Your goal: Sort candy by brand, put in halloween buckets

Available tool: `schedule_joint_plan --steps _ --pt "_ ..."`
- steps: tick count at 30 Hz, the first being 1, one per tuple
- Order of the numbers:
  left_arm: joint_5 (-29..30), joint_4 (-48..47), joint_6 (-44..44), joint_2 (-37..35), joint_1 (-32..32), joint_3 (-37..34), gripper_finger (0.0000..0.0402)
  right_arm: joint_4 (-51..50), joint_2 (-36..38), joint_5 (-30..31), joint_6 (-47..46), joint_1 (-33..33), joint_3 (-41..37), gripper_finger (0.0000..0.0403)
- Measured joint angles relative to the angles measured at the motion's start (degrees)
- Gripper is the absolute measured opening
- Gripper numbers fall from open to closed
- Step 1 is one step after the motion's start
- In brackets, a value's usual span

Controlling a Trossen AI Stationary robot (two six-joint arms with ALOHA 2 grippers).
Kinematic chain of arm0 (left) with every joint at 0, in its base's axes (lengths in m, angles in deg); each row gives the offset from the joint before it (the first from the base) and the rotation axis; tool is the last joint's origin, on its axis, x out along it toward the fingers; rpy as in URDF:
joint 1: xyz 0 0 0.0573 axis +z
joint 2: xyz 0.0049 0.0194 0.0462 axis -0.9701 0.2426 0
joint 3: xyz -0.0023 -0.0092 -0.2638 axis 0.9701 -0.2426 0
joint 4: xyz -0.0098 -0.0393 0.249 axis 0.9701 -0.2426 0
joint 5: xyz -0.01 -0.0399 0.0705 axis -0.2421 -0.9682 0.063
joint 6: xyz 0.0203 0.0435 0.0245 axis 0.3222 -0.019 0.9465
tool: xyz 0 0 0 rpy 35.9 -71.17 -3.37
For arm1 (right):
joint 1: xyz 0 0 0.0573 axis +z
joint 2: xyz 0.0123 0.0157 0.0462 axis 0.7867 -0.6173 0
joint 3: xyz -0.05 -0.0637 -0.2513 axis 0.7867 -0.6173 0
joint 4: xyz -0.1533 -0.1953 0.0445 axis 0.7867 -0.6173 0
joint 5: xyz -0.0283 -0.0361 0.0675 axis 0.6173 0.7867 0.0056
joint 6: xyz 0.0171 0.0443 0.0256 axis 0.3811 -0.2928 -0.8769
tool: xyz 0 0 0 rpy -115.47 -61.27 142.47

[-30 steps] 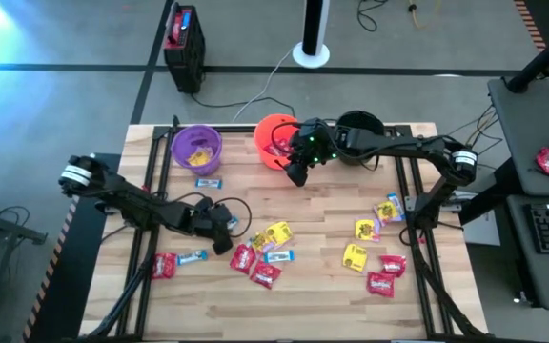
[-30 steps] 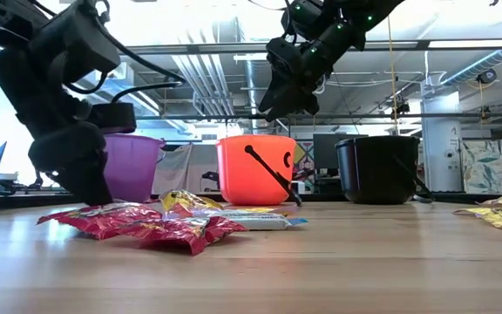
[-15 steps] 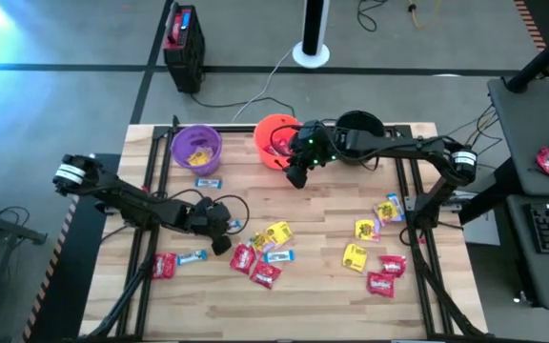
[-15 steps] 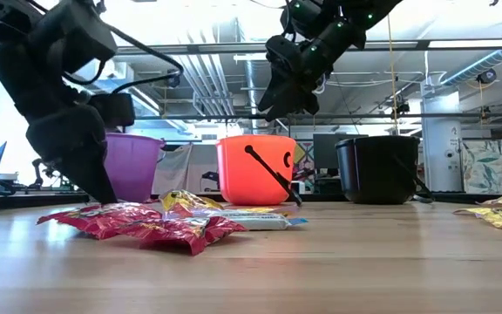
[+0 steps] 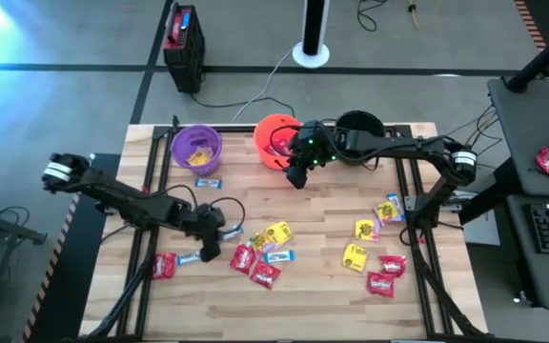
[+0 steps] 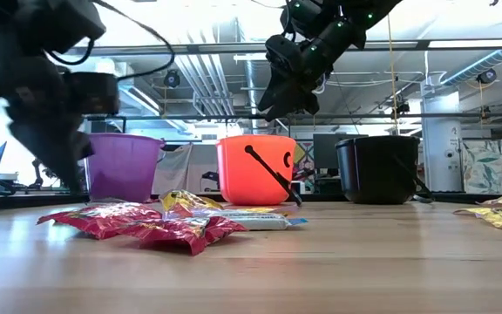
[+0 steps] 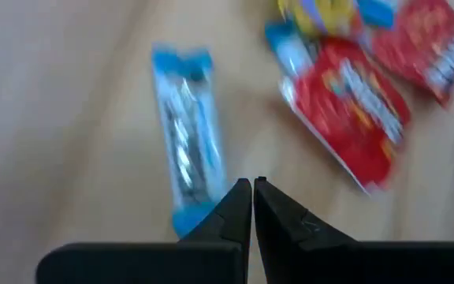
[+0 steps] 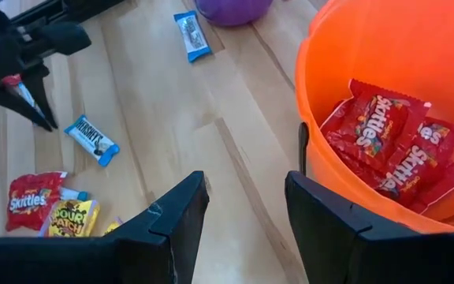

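Candy packets lie flat on the wooden table point(image 5: 322, 300): a red, yellow and blue cluster point(image 5: 260, 252) in the middle and a red and yellow group point(image 5: 375, 250) to the right. My left gripper point(image 7: 252, 183) is shut with nothing between its fingers, just right of a blue-and-white packet point(image 7: 186, 150), point(image 5: 191, 256). My right gripper point(image 8: 243, 189) hangs open beside the near rim of the orange bucket point(image 5: 274, 141), which holds red packets point(image 8: 385, 146). The purple bucket point(image 5: 196, 148) holds yellow packets. My right arm partly covers the black bucket point(image 5: 360, 124).
Another blue-and-white packet point(image 5: 208, 182) lies near the purple bucket, and a red packet point(image 5: 165, 265) lies near the table's left edge. Black frame rails point(image 5: 151, 191) run along both sides of the table. Bare wood shows along the near edge.
My left gripper has shut on nothing and risen a little, beside the blue-and-white packet. The packets lie where they were.
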Motion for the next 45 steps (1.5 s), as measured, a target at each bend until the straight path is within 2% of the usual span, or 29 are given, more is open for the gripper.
schedule_joint_plan --steps 3,7,12,16,19,26,31,36,39,44,45 --pt "-1.78 -3.3 -4.68 -1.24 -0.8 -0.4 0.0011 0.0 0.0 0.02 -0.02 0.0 0.0 0.0166" --pt "-0.44 -4.25 -3.87 -2.09 -1.19 -0.38 0.0034 0.04 0.0 0.01 -0.01 0.0 0.0 0.0166" --pt "2.55 -4.55 -1.95 -0.43 -1.24 -0.38 0.0094 0.03 0.0 -0.2 1.47 0.47 0.0 0.0166" --pt "3.36 -3.42 0.27 1.59 -1.48 -0.38 0.0149 0.72 0.02 -4.7 3.75 2.12 0.0 0.0166" --pt "5.98 -3.05 0.49 2.57 -1.48 -0.33 0.0184 0.5 0.02 -4.69 5.04 3.9 0.0 0.0166" --pt "6.65 0.02 2.06 5.01 -1.5 -0.31 0.0225 0.5 0.02 -1.15 3.85 5.1 0.0 0.0166" --pt "7.92 0.02 1.97 9.09 -1.52 -0.47 0.0221 0.52 0.0 -1.01 3.28 5.14 0.0 0.0166" --pt "8.47 0.23 1.54 11.76 -1.71 -0.18 0.0193 0.5 0.0 -0.94 3.25 5.14 -0.01 0.0166" --pt "8.53 0.08 1.44 11.62 -1.69 -0.2 0.0157 0.52 -0.02 -0.88 3.02 5.14 -0.02 0.0166" --pt "9.17 -0.03 0.83 10.72 -1.74 -0.46 0.007 0.52 -0.04 -0.88 2.86 5.14 -0.02 0.0166" --pt "9.32 -0.01 0.64 10.5 -1.74 -0.5 0.0067 0.52 -0.04 -0.88 2.86 5.14 -0.02 0.0166"
